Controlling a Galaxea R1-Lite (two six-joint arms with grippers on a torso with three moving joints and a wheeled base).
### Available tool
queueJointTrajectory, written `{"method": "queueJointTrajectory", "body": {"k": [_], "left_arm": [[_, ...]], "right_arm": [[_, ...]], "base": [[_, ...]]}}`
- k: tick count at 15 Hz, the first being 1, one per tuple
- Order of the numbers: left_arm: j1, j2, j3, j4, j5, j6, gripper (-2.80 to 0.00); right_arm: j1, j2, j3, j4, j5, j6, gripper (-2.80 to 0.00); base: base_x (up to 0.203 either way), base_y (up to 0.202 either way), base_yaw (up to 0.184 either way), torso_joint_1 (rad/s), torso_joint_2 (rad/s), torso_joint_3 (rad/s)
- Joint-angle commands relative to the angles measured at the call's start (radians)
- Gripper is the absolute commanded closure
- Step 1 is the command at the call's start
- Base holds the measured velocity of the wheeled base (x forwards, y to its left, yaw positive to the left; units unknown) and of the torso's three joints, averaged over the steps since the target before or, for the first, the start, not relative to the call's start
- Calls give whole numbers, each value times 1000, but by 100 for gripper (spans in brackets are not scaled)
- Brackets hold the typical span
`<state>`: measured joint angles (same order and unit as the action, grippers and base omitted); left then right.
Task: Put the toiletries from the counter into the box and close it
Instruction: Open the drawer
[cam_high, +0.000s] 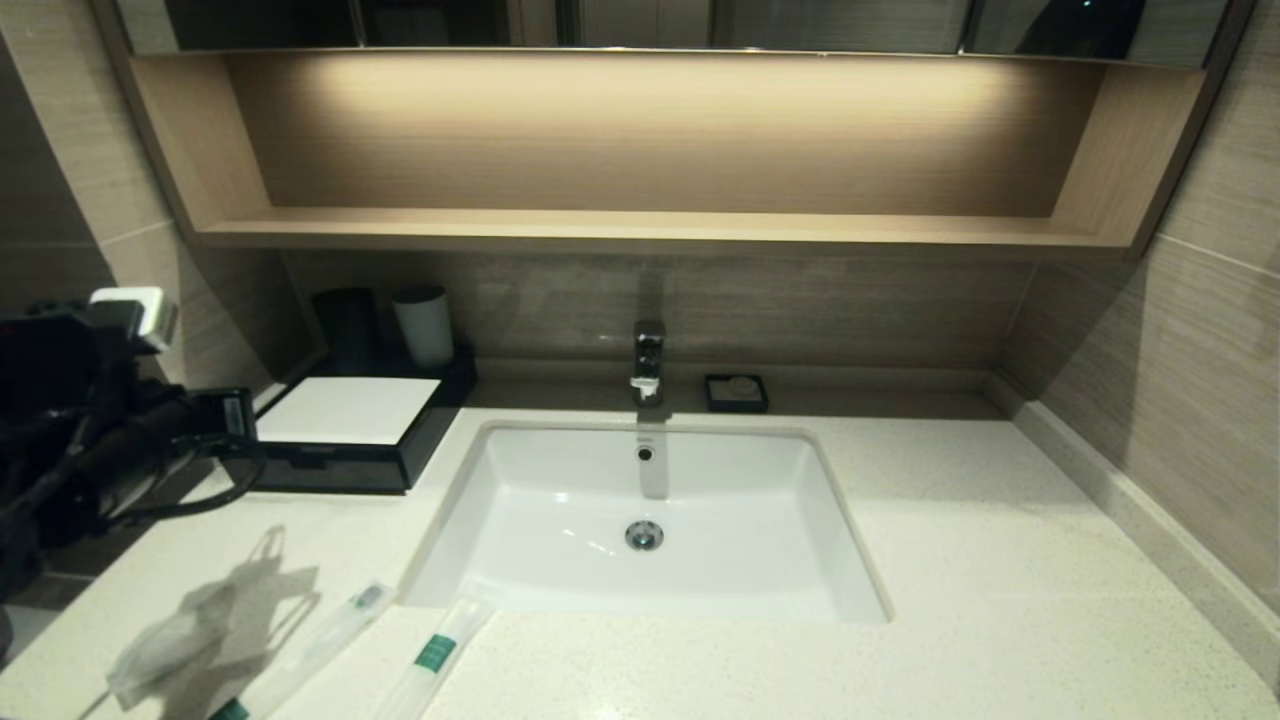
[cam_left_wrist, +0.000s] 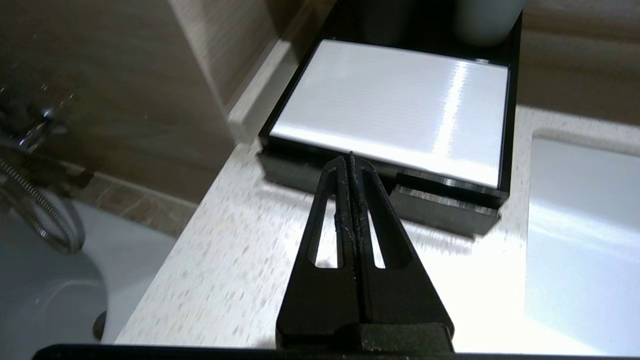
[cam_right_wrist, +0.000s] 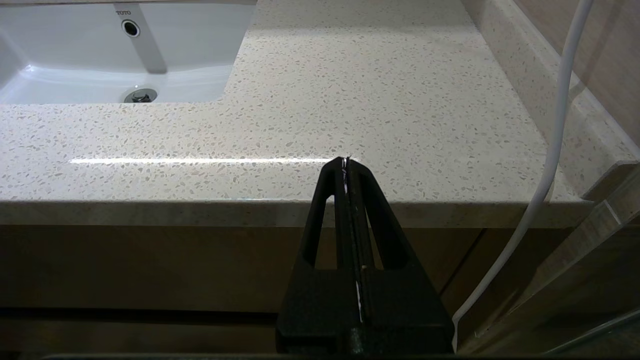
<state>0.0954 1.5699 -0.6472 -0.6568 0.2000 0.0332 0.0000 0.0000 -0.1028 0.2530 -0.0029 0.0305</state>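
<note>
We see the left gripper with fingers pressed together and nothing between them, hovering over the counter's far left part, tips aimed at the front of the box. Box is at the far left corner against the back wall, long axis running front to back, white top panel up, drawer front facing the near edge; in the left wrist view the drawer front sits slightly proud on one side. A black tumbler and a white-grey cup stand on the box's rear end. At the near left edge lies the clear pouch, then two toothbrush packets: the left toothbrush packet and the right toothbrush packet, just beside each other, long axes roughly parallel and slanted from the near edge up toward the sink's near left corner. All three are still out on the counter, well apart from the box. Counter is pale speckled stone with a white rectangular sink set in the middle, faucet at the back edge, small black soap dish right of it. Lit wooden shelf above, wood-grain walls around. The right gripper is parked above the counter's near right edge, fingers pressed together, holding nothing.
</note>
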Motion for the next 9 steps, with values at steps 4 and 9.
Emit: {"method": "queueJointTrajectory", "body": {"k": [4,9], "left_arm": [[42,-372,179,216,-34,-23,0],[41,-530,103,491,-40,-41,-280]], "right_arm": [[0,0,0,2,0,0,0],[0,0,0,2,0,0,0]], "base": [[0,0,0,0,0,0],[0,0,0,0,0,0]]}}
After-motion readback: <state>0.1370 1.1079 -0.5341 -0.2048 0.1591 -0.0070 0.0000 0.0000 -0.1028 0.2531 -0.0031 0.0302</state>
